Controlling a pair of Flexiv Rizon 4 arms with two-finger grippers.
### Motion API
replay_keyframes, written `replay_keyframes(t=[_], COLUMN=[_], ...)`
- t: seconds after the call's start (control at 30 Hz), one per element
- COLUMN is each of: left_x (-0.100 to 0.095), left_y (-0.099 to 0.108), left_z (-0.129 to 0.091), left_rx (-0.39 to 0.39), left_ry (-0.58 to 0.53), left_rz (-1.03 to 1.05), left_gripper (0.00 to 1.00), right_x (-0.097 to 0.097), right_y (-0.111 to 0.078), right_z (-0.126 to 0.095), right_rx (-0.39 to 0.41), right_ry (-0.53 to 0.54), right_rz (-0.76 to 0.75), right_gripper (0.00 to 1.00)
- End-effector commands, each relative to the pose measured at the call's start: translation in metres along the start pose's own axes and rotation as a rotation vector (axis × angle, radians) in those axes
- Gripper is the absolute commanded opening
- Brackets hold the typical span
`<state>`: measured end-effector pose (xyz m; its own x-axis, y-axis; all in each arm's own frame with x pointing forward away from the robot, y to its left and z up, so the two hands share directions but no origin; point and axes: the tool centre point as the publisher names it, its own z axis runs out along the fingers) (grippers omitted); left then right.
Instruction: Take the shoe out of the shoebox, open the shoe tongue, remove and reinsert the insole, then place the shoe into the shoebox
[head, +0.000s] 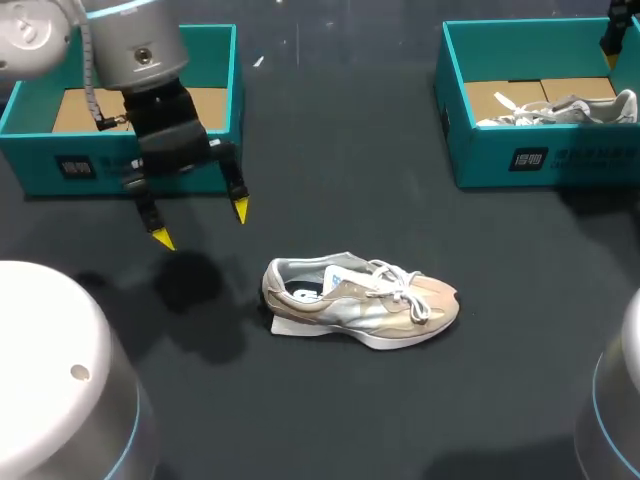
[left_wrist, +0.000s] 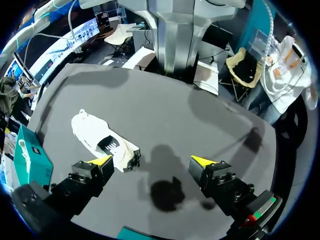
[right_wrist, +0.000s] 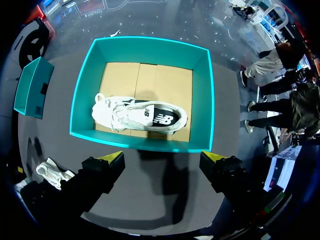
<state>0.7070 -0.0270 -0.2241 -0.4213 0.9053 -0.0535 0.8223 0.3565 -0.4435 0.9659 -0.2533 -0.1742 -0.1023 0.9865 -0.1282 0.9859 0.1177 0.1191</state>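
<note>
beige shoe (head: 360, 305) on table (head: 330, 150) (box label (head: 76, 166) unreadable), left hand (head: 201, 224) and right hand (right_wrist: 161, 157) wide.

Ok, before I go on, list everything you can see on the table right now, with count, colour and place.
shoebox on the left: one, teal, far left of the table; brown floor showing, partly hidden by my left arm.
shoebox on the right: one, teal, far right of the table, holding a shoe.
shoe in the box: one, white and grey, lying on the brown floor of the shoebox on the right.
shoe on the table: one, beige and grey with white laces, at the middle, outside both boxes.
flat piece: one, white, showing from under that shoe's heel; cannot tell what it is.
table: one, dark.
left pincer: one, yellow tips, open, in front of the shoebox on the left.
right pincer: one, yellow tips, open, above the shoebox on the right.
</note>
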Motion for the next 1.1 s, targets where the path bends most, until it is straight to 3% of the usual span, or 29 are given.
replay_keyframes(t=[0.03,0.1,0.2,0.33,0.47,0.87,0.9,1.1], left_x=[0.003,0.005,0.016,0.032,0.041,0.044,0.045,0.048], left_y=[0.002,0.004,0.013,0.017,0.019,0.019,0.023,0.041], left_z=[0.003,0.005,0.012,0.021,0.028,0.028,0.033,0.065], left_rx=[0.004,0.023,0.119,0.170,0.277,0.285,0.345,0.425], left_ry=[-0.025,-0.069,-0.145,-0.179,-0.213,-0.238,-0.248,-0.314], left_rz=[0.002,-0.067,-0.227,-0.326,-0.404,-0.442,-0.460,-0.552], left_gripper=[1.00,1.00,1.00,1.00,1.00,1.00,1.00,1.00], right_x=[0.000,0.000,0.000,0.000,0.000,0.000,0.000,0.000], right_y=[-0.001,-0.001,-0.001,-0.001,-0.001,-0.001,-0.001,-0.001], right_z=[0.000,0.000,0.000,0.000,0.000,0.000,0.000,0.000], right_rx=[-0.001,-0.001,-0.001,-0.001,-0.001,-0.001,-0.001,-0.001], right_ry=[-0.001,-0.001,-0.001,-0.001,-0.001,-0.001,-0.001,-0.001], right_rz=[0.000,0.000,0.000,0.000,0.000,0.000,0.000,0.000], right_gripper=[1.00,1.00,1.00,1.00,1.00,1.00,1.00,1.00])
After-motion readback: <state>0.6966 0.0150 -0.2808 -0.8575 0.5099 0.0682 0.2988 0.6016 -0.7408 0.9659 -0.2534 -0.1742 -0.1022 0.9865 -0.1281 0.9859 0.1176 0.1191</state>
